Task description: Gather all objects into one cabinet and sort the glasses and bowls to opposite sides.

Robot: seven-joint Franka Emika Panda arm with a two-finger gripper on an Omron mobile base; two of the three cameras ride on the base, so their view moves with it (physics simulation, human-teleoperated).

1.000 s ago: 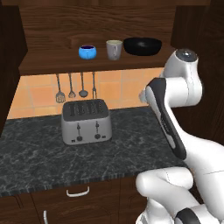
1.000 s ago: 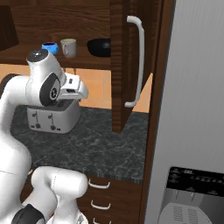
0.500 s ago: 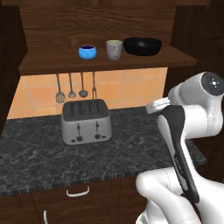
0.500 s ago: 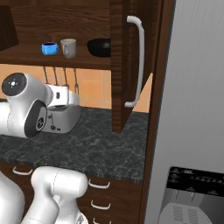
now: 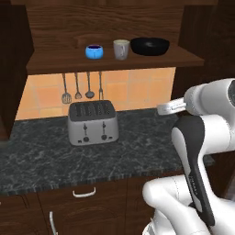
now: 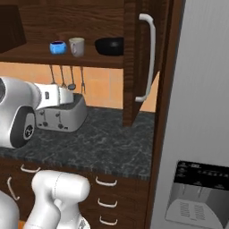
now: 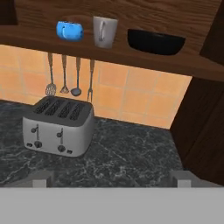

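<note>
Bowls, one blue (image 5: 94,51) and one black (image 5: 149,46), flank one cup (image 5: 121,49) on the cabinet shelf (image 5: 114,61); toaster (image 5: 92,122) at 8 o'clock below; hand (image 7: 111,179) spread wide, empty.

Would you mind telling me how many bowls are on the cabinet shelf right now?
2: a small blue bowl at the left end of the shelf and a wide black bowl at the right, with the cup between them. Others may be hidden.

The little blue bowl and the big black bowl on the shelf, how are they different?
The small round bright-blue bowl is much narrower than the wide shallow black bowl. The blue one is bright outside with a dark inside; the black one is dark all over. The blue bowl stands left of the grey-beige cup, the black bowl right of it. Both sit upright on the same wooden shelf.
</note>
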